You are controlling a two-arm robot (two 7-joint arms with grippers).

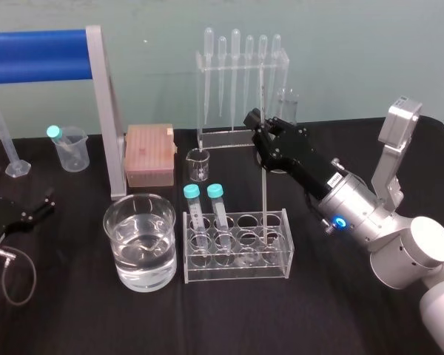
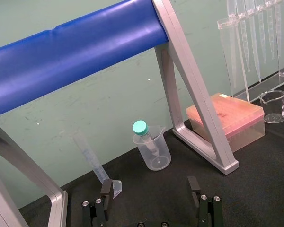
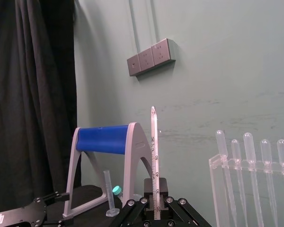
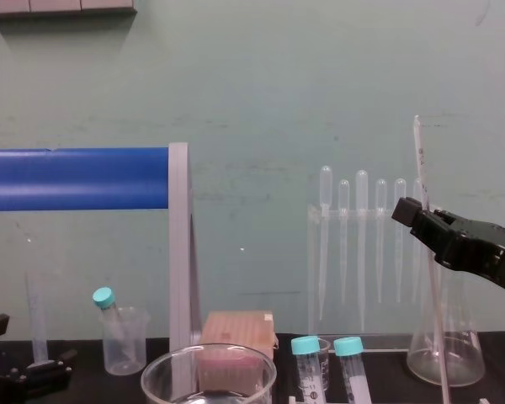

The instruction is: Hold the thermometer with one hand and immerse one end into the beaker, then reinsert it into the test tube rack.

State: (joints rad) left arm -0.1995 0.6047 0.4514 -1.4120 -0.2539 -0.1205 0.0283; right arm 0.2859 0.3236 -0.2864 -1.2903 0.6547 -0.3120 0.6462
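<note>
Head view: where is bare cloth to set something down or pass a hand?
Bare: the front strip before the beaker and test tube rack, and between beaker and left gripper. Crowded: behind the rack, where the right gripper holds the thermometer near the small beaker.

thermometer (image 1: 264,192) upright in rack (image 1: 237,271), beaker (image 1: 121,255) w/ water beside

Head view looks down on the table (image 1: 81,325), chest view level across it; both share the pipette stand (image 1: 244,59).
</note>
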